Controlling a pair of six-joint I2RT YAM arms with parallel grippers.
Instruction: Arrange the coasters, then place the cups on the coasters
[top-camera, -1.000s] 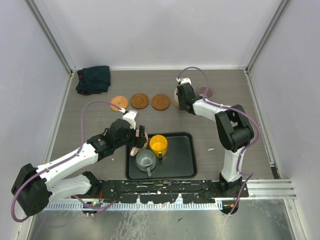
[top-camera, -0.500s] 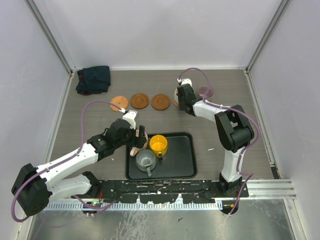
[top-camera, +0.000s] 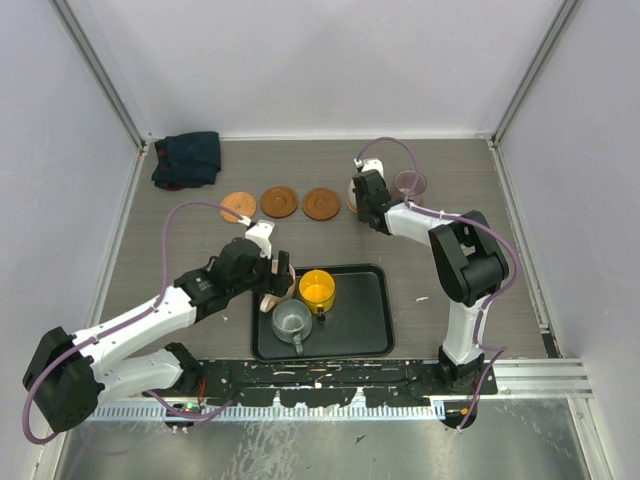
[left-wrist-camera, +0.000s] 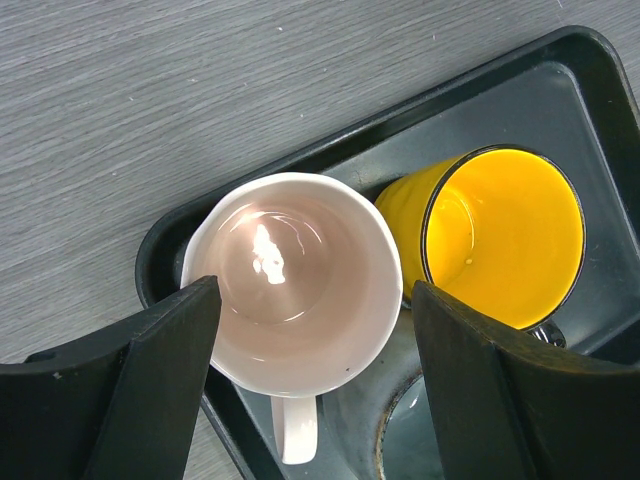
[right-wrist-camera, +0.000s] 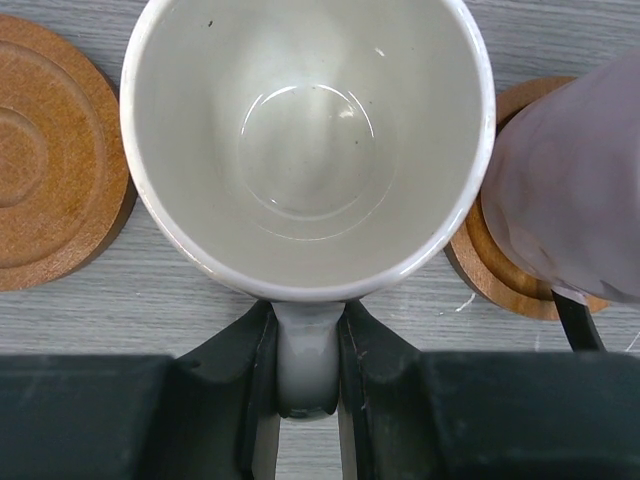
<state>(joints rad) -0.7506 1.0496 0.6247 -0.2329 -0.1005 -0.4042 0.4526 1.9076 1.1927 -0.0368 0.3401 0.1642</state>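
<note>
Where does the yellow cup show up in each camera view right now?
Top external: yellow cup sits at the back left of the black rectangular tray, centre of the picture.
Left wrist: right of centre, beside the pink cup.
Right wrist: not in it.
Shared landmark: the tray.

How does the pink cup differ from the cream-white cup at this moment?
The pink cup stands in the black tray; the cream-white cup is over the table, among coasters. The right end effector grips the white cup's handle; the left end effector is open, straddling the pink cup. Both are upright and empty.
</note>
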